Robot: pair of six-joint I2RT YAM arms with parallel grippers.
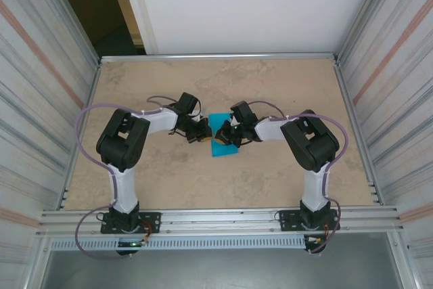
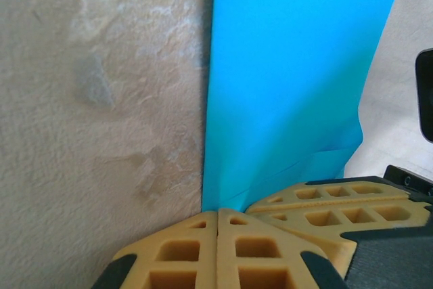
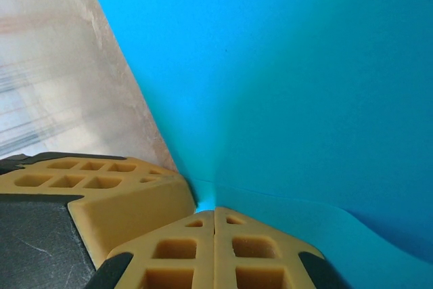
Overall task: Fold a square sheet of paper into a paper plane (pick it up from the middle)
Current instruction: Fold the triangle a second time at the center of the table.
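left claw (image 2: pixel 216 216) pressed together, pinching square sheet of paper (image 2: pixel 291 86) | right claw (image 3: pixel 214 211) likewise, just beside it | sheet mid-tabletop (image 1: pixel 270 86), stretching ahead of both claws, equally near

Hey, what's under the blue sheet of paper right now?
Beige table shows around the square sheet of paper; anything beneath it is covered. The left end effector and right end effector, both shut, pinch its edges.

The left gripper (image 1: pixel 203 133) and right gripper (image 1: pixel 228 137) crowded the middle of the square sheet of paper (image 1: pixel 223 150); open table (image 1: pixel 223 86) lay beyond and before it.
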